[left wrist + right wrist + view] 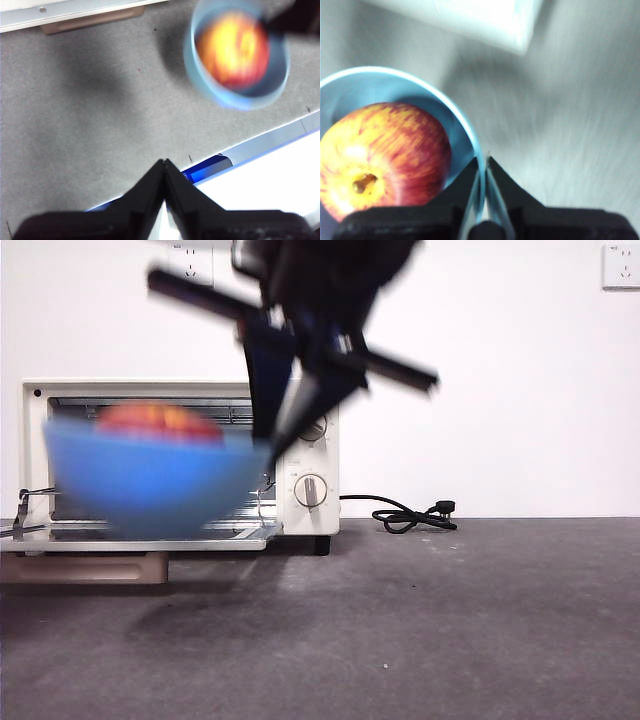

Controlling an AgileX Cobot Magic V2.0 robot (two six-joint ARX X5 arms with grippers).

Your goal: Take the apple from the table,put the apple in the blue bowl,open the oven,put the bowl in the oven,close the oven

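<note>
With the right gripper [482, 167] clamped on the blue bowl [150, 480]'s rim, apple [382, 157] inside, we judge the carry to the open oven [300, 465] is under way, needing a level slide in; the left gripper [164, 167] waits closed and empty.

Right gripper [484, 170]: jaws clamped on bowl [465, 130] rim, upper centre of front view.
Left gripper [164, 167]: jaws together, empty.
</note>
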